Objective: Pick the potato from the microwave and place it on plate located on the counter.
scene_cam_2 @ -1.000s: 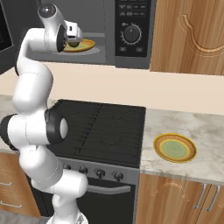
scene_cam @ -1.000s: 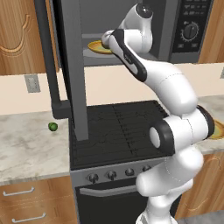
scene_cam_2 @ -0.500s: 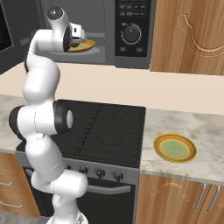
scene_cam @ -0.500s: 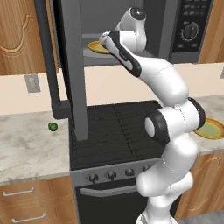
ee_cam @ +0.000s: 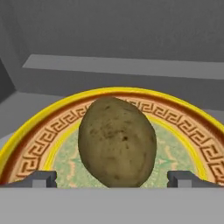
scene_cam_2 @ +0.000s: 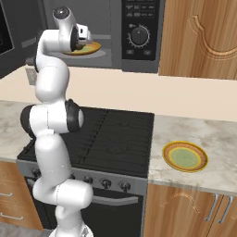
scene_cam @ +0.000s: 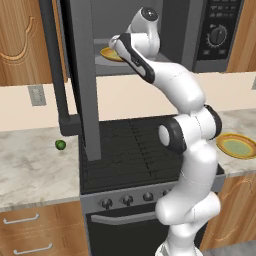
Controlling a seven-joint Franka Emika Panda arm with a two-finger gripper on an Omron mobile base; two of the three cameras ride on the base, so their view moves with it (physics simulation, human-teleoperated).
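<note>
The olive-brown potato (ee_cam: 117, 142) lies on a yellow-rimmed patterned plate (ee_cam: 39, 131) inside the microwave (scene_cam_2: 139, 34), whose tall grey door (scene_cam: 82, 75) stands swung open. My gripper (ee_cam: 113, 179) is open just in front of the potato, with one fingertip (ee_cam: 41, 178) to each side of it and not touching it. From the base views the hand (scene_cam: 119, 44) reaches into the oven cavity over that inner plate (scene_cam_2: 90, 48). The plate (scene_cam_2: 185, 156) on the counter (scene_cam_2: 213, 134) sits right of the stove, also seen in the left base view as the plate (scene_cam: 236, 146).
A black stove top (scene_cam_2: 115, 139) lies below the microwave, between the counter sections. A small bright green ball (scene_cam: 60, 145) rests on the left counter (scene_cam: 30, 170). Wooden cabinets (scene_cam_2: 203, 37) hang to the right of the microwave.
The arm has straightened upward and its elbow has swung in. The hand has pushed deeper into the microwave toward the plate with the potato.
</note>
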